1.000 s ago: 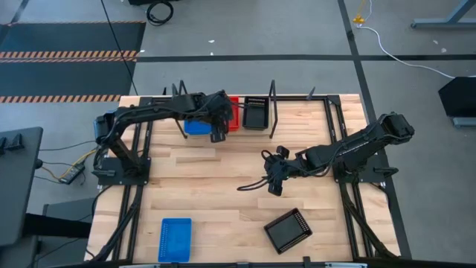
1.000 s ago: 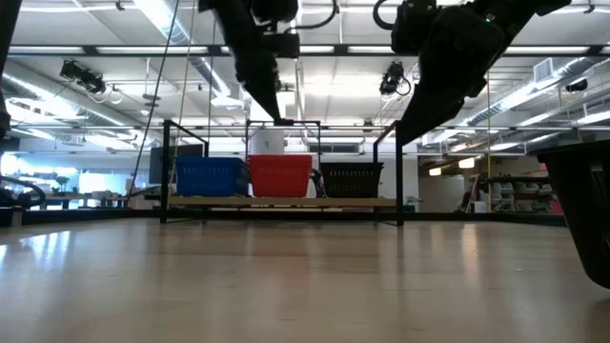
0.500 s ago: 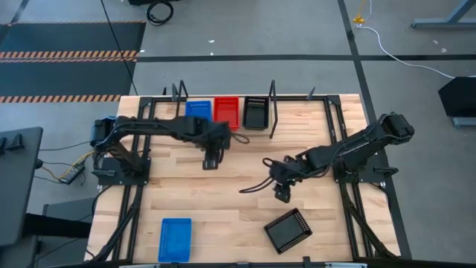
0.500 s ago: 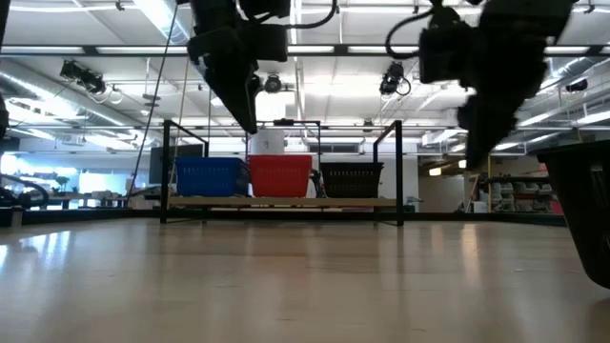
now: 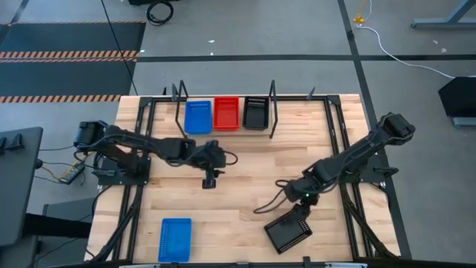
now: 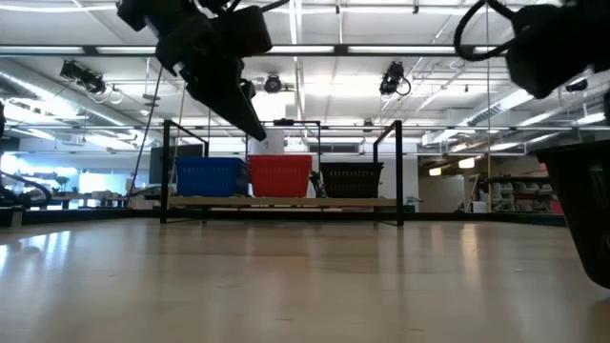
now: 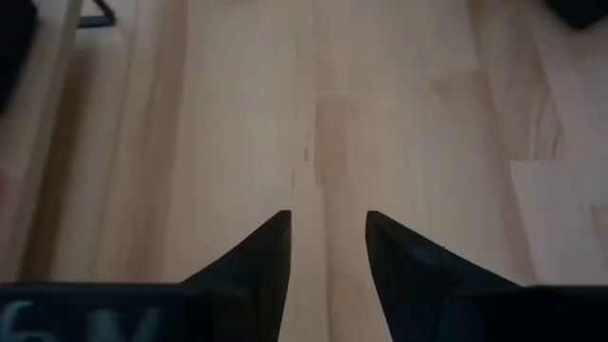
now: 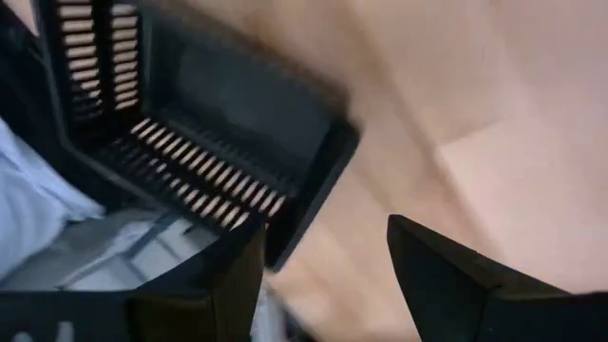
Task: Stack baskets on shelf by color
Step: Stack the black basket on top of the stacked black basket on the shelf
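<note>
Now | R gripper (image 8: pixel 318 252) released, over slotted black plastic basket (image 5: pixel 288 230) | L gripper (image 7: pixel 326 242) released

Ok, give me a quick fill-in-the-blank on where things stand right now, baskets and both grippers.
1. On the shelf, the red basket sits between the blue basket and the ____ one.
2. The right gripper hangs open over the loose ____ basket.
3. The left gripper is open and holds ____.
4. The loose blue basket lies nearer the ____ arm.

Missing words: black; black; nothing; left

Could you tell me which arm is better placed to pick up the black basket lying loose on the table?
The right: its open gripper hangs by the black basket; the left gripper is farther off.
</note>
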### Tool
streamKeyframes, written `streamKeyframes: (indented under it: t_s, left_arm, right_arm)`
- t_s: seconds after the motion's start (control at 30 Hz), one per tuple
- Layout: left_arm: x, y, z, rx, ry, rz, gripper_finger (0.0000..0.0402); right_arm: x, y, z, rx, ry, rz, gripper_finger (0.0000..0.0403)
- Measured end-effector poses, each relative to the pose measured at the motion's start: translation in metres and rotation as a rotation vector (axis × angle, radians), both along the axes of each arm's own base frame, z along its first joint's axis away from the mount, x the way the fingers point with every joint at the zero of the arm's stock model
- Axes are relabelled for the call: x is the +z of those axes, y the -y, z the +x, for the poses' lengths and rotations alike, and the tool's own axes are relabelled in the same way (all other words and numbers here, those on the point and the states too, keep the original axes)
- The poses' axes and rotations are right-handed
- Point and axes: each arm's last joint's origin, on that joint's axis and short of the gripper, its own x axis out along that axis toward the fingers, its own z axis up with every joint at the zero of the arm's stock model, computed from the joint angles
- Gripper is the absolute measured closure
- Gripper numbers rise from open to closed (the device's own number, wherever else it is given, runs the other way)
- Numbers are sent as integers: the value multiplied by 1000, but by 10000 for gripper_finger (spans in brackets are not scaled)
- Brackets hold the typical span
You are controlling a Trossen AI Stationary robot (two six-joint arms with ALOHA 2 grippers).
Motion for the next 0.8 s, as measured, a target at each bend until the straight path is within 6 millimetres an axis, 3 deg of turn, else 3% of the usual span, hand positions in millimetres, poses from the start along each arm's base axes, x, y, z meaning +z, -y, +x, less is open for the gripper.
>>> streamKeyframes:
  t_s: [0.27, 0.8]
  left_arm:
    - [-13, 25, -4, -75, 69, -17, 259]
    - [-4, 81, -10, -179, 193, -58, 268]
  right_arm:
    - [1, -19, -5, -185, 4, -52, 174]
    - [-2, -41, -24, -179, 123, -249, 190]
